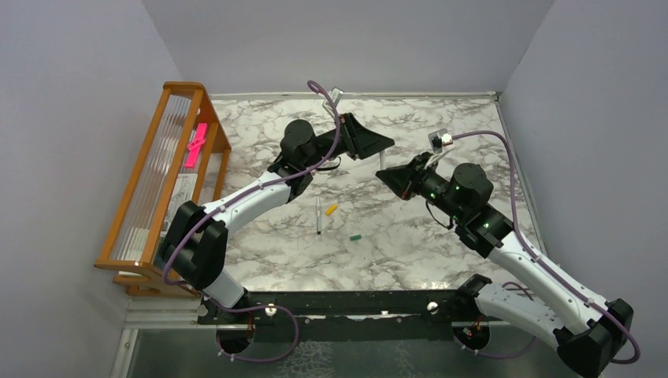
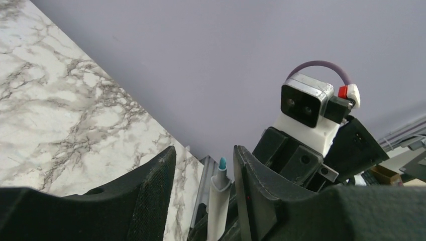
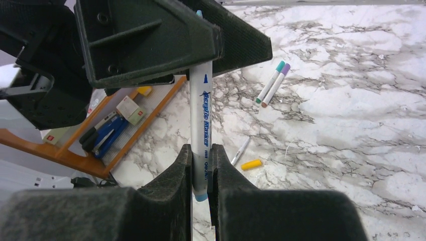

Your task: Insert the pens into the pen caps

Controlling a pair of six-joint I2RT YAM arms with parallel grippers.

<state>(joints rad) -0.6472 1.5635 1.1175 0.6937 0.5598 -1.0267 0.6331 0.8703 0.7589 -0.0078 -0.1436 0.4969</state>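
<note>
Acrylic marker pen (image 3: 200, 110) held roughly level, clear of the marble table top (image 3: 351, 125). The right gripper (image 3: 201, 149) is clamped on it, pads pressed to both sides of the white barrel near one end, with a short blue-banded stub showing past the fingers. The left gripper (image 2: 204, 150) sits farther from the arm bases than the right gripper, jaws parted and straddling the pen's other end. In the left wrist view the teal nib (image 2: 222, 163) stands between the two fingers, close to the one on the view's right, with a clear gap to the other, so there is no clamp on the barrel. Cannot tell whether the pen touches that nearer finger. The right arm's wrist camera (image 2: 306, 103) shows just beyond the left gripper's fingertips. On the table, right wrist view: uncapped pen (image 3: 241, 150) lying flat just right of the right gripper's fingers, and yellow cap (image 3: 251, 164) beside it, not touching. Right of the left gripper's finger in that view: teal-capped pen (image 3: 269, 83) and purple-capped pen (image 3: 275, 86), side by side. Top view: green cap (image 1: 355, 236) lies alone, nearer the arm bases than both grippers. Wooden rack (image 1: 157, 181) stands well off to the left gripper's left.
</note>
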